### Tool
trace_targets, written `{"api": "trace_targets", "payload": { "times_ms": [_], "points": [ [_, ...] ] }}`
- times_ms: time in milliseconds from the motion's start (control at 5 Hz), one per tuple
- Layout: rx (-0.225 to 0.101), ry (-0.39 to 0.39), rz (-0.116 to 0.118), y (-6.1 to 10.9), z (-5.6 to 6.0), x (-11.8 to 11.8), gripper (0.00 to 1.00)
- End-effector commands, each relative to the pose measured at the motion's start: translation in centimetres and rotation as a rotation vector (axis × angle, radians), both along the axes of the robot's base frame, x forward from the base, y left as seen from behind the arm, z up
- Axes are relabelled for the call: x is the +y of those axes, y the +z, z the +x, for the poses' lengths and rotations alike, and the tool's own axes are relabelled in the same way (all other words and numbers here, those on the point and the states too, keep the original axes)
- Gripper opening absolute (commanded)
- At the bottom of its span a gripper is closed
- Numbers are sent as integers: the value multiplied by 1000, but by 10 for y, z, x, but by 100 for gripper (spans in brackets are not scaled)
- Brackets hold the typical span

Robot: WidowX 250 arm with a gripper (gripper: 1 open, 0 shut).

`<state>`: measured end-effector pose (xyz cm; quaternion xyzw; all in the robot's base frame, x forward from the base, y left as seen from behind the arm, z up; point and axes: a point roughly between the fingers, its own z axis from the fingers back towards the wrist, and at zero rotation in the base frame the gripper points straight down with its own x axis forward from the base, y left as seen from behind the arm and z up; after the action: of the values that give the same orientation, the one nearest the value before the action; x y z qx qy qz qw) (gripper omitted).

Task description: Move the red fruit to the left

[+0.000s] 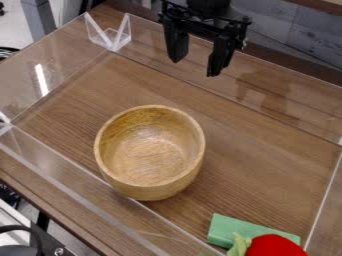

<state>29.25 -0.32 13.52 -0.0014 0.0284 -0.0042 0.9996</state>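
Observation:
The red fruit (pixel 277 245) lies at the bottom right corner of the camera view, matte red with a light-green leafy top, partly cut off by the frame edge. It touches a flat green block (pixel 230 229). My gripper (pixel 195 55) hangs at the top centre, pointing down over the far side of the wooden table, its two dark fingers (pixel 175 45) spread apart with nothing between them. It is far from the fruit.
A wooden bowl (pixel 150 151) stands in the middle of the table (pixel 267 140). Clear acrylic walls (pixel 54 70) fence the work area on all sides. A small transparent bracket (pixel 110 33) sits at the far left corner.

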Motion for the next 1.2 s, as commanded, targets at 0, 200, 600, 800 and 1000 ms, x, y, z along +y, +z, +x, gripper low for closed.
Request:
{"api": "trace_targets", "payload": {
  "times_ms": [0, 200, 600, 800, 1000],
  "points": [
    [33, -42, -3, -15, -7, -13, 100],
    [60, -126, -36, -26, -24, -55, 100],
    [87, -371, -72, -44, -53, -145, 100],
    [108, -505, -93, -57, -70, -149, 100],
    [112, -560, -107, -65, -84, -153, 100]
  ]
}}
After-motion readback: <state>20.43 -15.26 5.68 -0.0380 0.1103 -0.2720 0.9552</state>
